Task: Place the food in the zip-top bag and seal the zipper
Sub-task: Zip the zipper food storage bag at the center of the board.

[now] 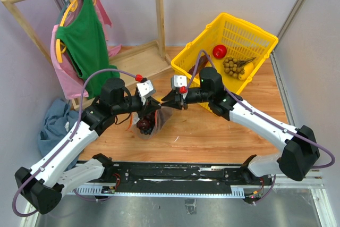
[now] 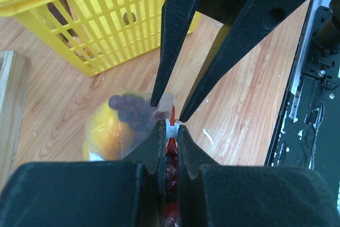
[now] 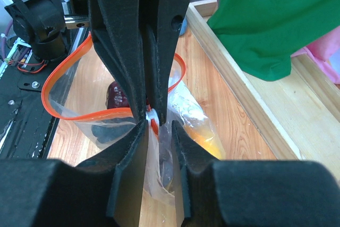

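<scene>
The clear zip-top bag (image 1: 150, 124) hangs by its zipper above the wooden table at the gripper tips. The purple grapes (image 2: 127, 111) and the yellow pepper (image 2: 103, 131) show through it, and something red lies deeper in. My left gripper (image 1: 154, 106) is shut on the white slider of the red-orange zipper (image 2: 171, 127). My right gripper (image 1: 169, 99) meets it tip to tip, with its jaws slightly apart around the bag's end (image 3: 158, 128). In the right wrist view the zipper (image 3: 53, 97) stands open as a loop beyond the slider. I cannot make out the watermelon slice for certain.
A yellow basket (image 1: 249, 26) at the back right holds a red round fruit (image 1: 219, 51) and a brownish bunch (image 1: 232, 66). A wooden clothes rack with a green garment (image 1: 82, 41) stands at the back left. A blue cloth (image 1: 53, 123) lies at the left.
</scene>
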`<action>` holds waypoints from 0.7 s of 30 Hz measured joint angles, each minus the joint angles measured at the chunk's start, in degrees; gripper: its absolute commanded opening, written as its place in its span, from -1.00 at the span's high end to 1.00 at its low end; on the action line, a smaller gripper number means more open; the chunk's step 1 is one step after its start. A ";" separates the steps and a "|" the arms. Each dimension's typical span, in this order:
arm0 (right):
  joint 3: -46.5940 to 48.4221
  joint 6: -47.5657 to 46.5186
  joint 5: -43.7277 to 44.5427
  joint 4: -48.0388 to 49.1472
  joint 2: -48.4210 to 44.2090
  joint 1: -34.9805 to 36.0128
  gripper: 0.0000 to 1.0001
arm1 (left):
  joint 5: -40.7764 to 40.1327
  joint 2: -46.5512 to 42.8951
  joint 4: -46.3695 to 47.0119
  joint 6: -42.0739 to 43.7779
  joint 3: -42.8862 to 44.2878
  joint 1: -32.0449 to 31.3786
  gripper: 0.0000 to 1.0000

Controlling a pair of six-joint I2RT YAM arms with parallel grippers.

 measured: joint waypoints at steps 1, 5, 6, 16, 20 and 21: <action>0.31 -0.13 -0.35 -0.28 0.26 0.00 0.72 | 0.07 0.00 -0.11 0.13 0.00 0.00 1.00; 1.22 -0.96 -1.62 -2.12 0.94 0.00 0.98 | 0.00 0.00 -0.48 0.42 0.00 0.02 0.99; 1.36 -1.27 -2.03 -2.64 0.98 0.00 0.99 | -0.02 0.00 -0.59 0.57 0.00 0.02 0.99; -0.11 -0.63 4.17 -1.97 -0.74 0.00 0.99 | -0.98 -0.20 -1.27 0.61 0.00 0.00 0.99; -0.39 -0.24 6.84 -1.73 -1.70 -0.02 0.99 | -0.87 -0.72 -1.27 0.59 -0.02 0.00 0.99; -0.39 -0.28 6.78 -1.88 -1.77 -0.02 0.94 | -0.85 -0.74 -1.27 0.59 0.00 0.00 0.99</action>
